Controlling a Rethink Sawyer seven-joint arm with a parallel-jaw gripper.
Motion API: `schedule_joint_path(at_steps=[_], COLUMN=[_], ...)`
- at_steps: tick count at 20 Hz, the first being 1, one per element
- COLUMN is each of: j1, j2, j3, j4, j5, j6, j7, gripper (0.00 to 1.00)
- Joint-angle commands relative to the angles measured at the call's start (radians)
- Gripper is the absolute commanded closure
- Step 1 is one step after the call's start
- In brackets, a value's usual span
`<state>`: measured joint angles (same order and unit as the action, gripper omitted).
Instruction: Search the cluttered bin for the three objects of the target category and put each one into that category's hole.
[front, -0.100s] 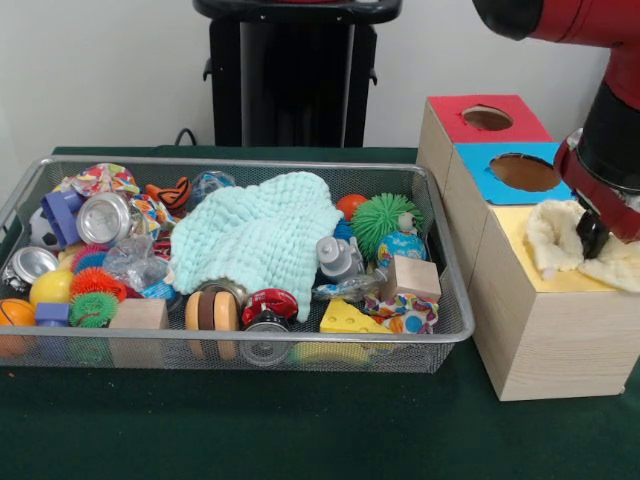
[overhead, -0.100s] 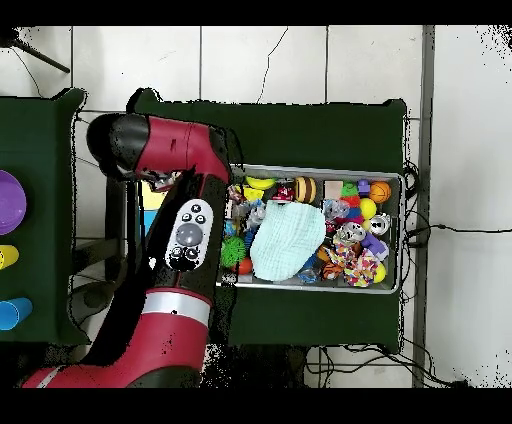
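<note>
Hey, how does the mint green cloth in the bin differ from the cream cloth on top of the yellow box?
The mint green cloth lies spread wide over toys in the wire bin; the cream cloth is bunched into a lump on the yellow box.
The mint one looks larger and shows a waffle weave; the cream one looks fluffy.
The pincer is at the cream cloth, none near the mint.
Both are soft fabrics.

I can read no text, label, brand, number or sign in either view, except an X on the arm's button pad. The toys in the bin (front, -0.100s: 440, 300) carry colourful patterns, but I make out no letters on them. The three boxes at the worktop's right edge have plain red, blue and yellow tops with no writing. The arm's button pad (overhead, -0.100s: 190, 237) in the overhead view shows round buttons, the top one marked with an X.
</note>
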<state>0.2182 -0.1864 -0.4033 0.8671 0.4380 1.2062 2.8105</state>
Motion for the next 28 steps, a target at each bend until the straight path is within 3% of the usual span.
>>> schedule_joint_path(at_steps=[1,8,16,19,24,28], j1=[-0.066,-0.087,-0.083,-0.076,-0.030,-0.020], j2=[-0.009,-0.035,-0.069,-0.105,-0.169,-0.184], j3=[-0.066,-0.064,-0.057,-0.054,-0.032,-0.021], j4=[-0.193,-0.241,-0.231,-0.203,-0.055,0.005], j5=[-0.056,-0.035,-0.017,-0.015,-0.019,-0.027], j6=[0.086,0.171,0.221,0.241,0.158,0.113], j7=[0.152,0.144,0.149,0.151,0.156,0.138], gripper=[1.00,1.00,1.00,1.00,1.00,1.00])
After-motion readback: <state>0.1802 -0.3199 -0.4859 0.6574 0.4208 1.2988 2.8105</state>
